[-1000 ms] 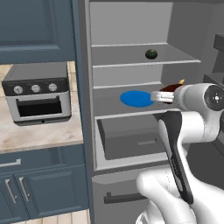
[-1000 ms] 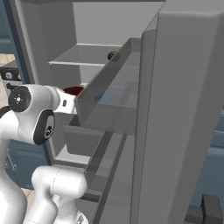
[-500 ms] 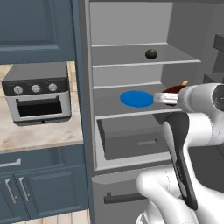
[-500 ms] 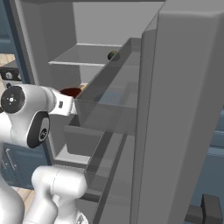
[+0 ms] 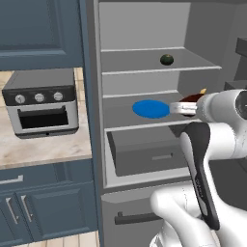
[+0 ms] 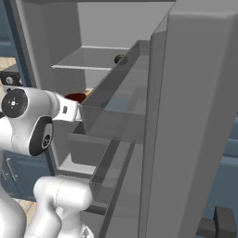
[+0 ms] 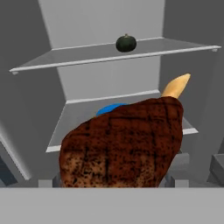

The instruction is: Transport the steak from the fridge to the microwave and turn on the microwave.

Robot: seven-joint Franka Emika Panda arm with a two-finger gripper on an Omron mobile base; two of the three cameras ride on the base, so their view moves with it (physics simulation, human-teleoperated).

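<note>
Over the front edge of the fridge's point(image 5: 144, 62) middle shelf, the gripper point(image 5: 185, 107) holds the steak point(image 7: 124, 144), lifted clear of the blue plate point(image 5: 150, 108) that lies behind it near the shelf's middle. Doing this step well likely means drawing straight back out, level, keeping the pale bone tip away from the shelf above and the door bins point(image 6: 116, 109) at the right, before turning toward the microwave.

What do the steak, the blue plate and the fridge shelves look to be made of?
Steak: seared meat, matte brown crust with dark grill lines and a pale bone tip. Blue plate: smooth and uniform, probably glazed ceramic or plastic. Fridge shelves: flat grey, matte, plastic or painted metal; unclear.
</note>
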